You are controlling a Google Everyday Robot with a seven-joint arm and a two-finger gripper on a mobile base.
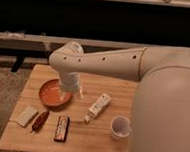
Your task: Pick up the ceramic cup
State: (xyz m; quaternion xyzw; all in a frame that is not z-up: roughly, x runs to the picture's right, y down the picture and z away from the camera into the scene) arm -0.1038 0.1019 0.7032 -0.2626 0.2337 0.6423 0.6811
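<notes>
Camera view: the small white round ceramic cup (pixel 120 127) stands upright near the right front of the light wooden worktop (pixel 93 140), at 4 o'clock from the long white tube-like bottle (pixel 98 106). The gripper (pixel 71 94) hangs over the right rim of the shallow orange-red bowl (pixel 52 93), well apart from the cup, which lies toward its 4 o'clock. The gripper is part open. The cup is probably light, rigid, smooth and breakable; with no handle visible, pinching 1 wall at the rim looks safest.
</notes>
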